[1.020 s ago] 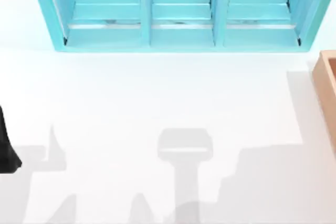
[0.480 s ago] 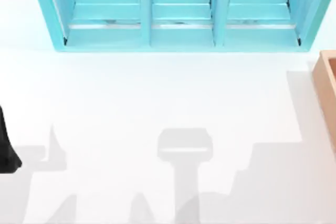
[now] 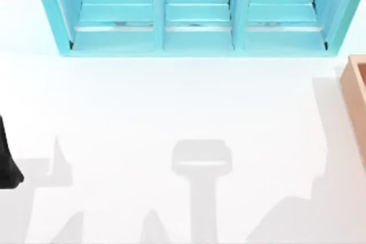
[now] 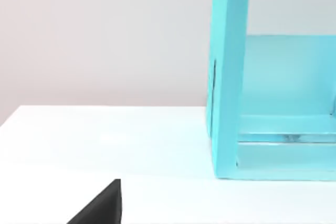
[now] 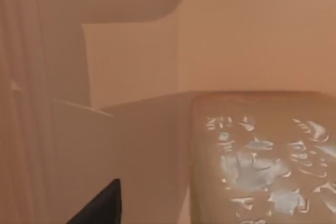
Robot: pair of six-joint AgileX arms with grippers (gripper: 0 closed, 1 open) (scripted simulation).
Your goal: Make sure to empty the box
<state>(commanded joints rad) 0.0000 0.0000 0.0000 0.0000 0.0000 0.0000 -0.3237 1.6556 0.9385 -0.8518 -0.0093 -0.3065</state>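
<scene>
Right arm reaches down inside the box (image 3: 355,92) over a brown block (image 5: 262,161); gripper state: cannot tell. Next: grasp block, lift out. Left arm parked at worktop (image 3: 171,107) left edge.

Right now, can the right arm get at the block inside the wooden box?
Probably yes. The right wrist view looks from inside the box at a brown block with white marks close ahead, with nothing between camera and block. Whether the fingers are open is unclear.

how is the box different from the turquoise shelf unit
The box is light-brown wood; the shelf unit is turquoise. The box sits at the table's right edge, largely cut off by the frame; the shelf unit spans the far side. The shelf unit has three compartments. Both stand on the white table.
</scene>
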